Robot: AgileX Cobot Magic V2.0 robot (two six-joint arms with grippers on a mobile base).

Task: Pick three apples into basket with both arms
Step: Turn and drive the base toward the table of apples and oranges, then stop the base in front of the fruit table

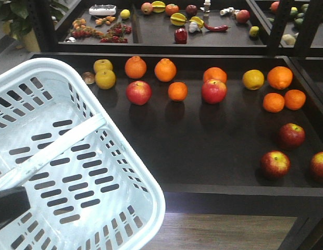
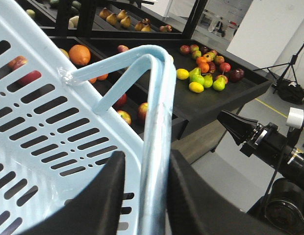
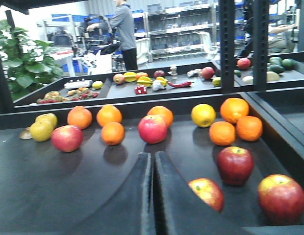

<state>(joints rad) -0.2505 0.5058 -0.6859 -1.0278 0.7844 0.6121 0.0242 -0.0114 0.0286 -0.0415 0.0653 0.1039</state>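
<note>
The basket (image 1: 131, 151) is held by its handle (image 2: 159, 98) in the closed left gripper (image 2: 146, 155), while the apples (image 3: 235, 165) are seen just ahead-right of the right gripper (image 3: 152, 156), pressed shut on nothing.

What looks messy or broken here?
Nothing is spilled or broken. The fruit sits neatly on the black shelf. Only the basket looks crooked: it is turned cornerwise to the shelf, with its handle in the left gripper, and it is empty.

Black display shelving (image 1: 224, 156), potted plant (image 3: 24, 63), wood-look floor (image 1: 229, 232), metal racks (image 3: 181, 29) behind
</note>
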